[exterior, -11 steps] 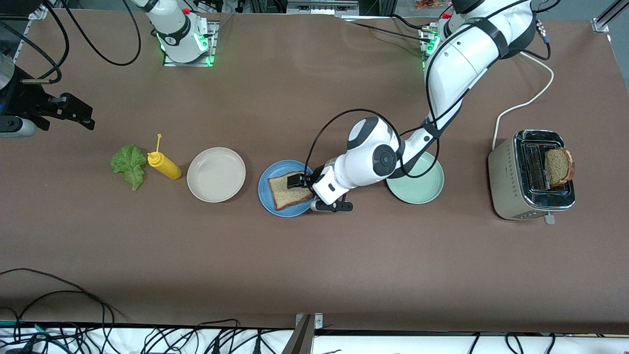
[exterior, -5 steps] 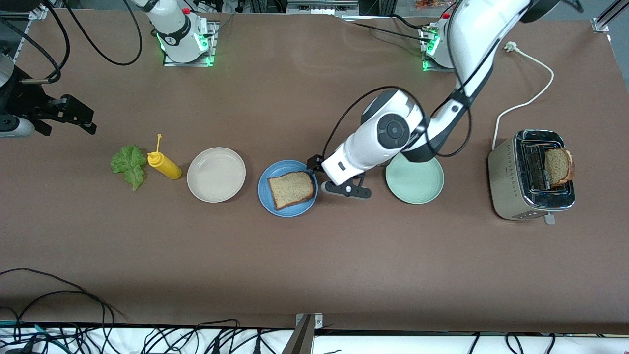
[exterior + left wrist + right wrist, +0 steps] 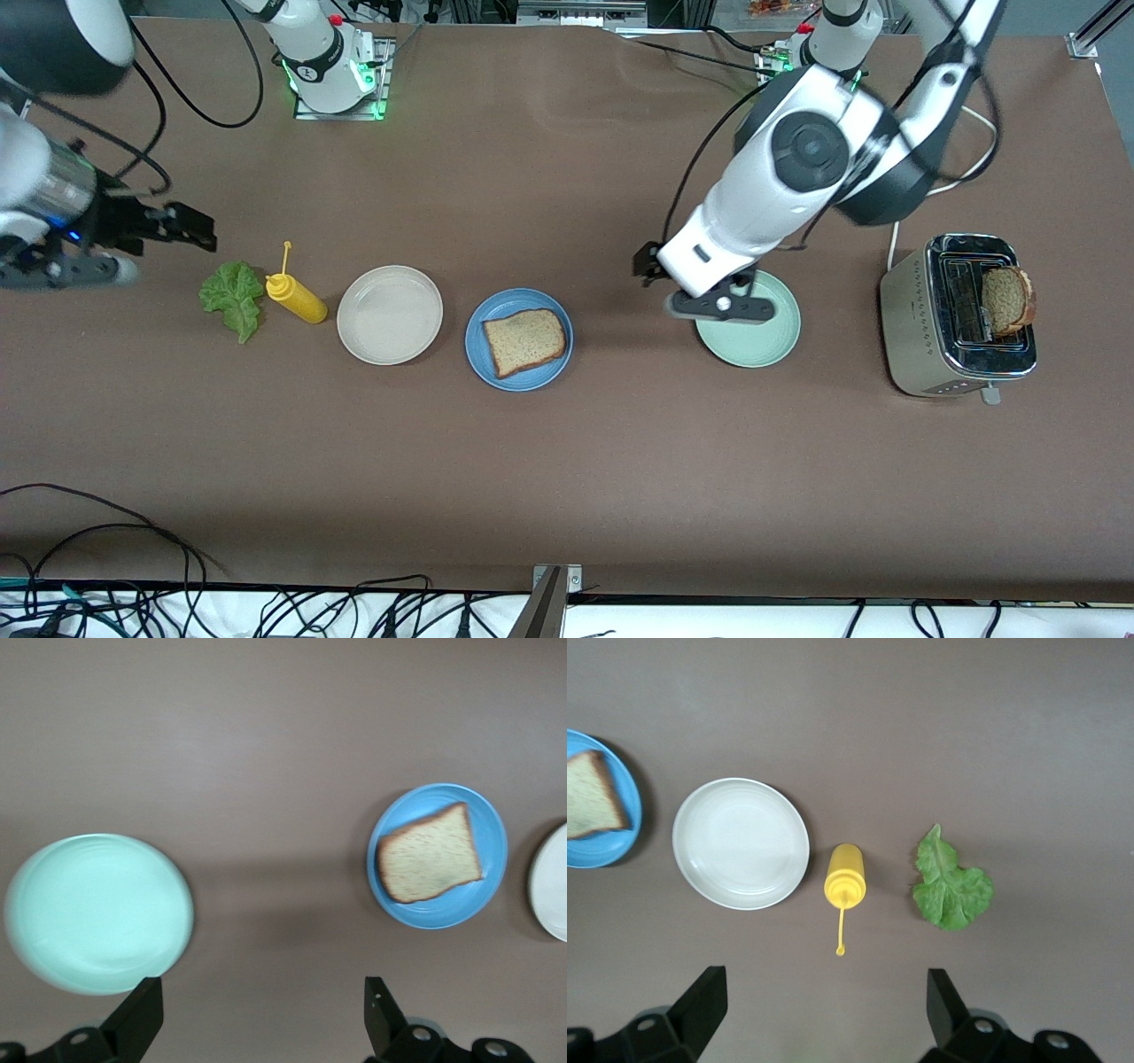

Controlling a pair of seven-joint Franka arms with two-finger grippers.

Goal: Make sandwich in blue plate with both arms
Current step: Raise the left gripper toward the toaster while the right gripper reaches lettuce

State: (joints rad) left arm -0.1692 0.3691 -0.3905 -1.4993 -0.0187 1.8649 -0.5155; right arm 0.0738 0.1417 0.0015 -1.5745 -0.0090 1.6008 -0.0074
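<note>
The left gripper (image 3: 257, 1019) hangs with its jaws spread wide and nothing between them, over the bare table between the blue plate (image 3: 478, 353) and the pale green plate (image 3: 753, 350). The right gripper (image 3: 819, 1014) is likewise wide apart and empty, up in the air at the right arm's end of the table, over the table near the lettuce leaf (image 3: 232, 298).

One slice of brown bread (image 3: 524, 341) lies flat on the blue plate, its rounded top toward the left arm's end and its long axis roughly along the row of plates, slightly skewed. Taking the blue plate as landmark: a beige plate (image 3: 354, 332) sits just beside it toward the right arm's end, then a yellow squeeze bottle (image 3: 299, 299) lying on its side, then the lettuce leaf. Toward the left arm's end come the pale green plate and, well apart, a steel toaster (image 3: 921, 323) with a second bread slice (image 3: 1006, 299) standing out of one slot.
</note>
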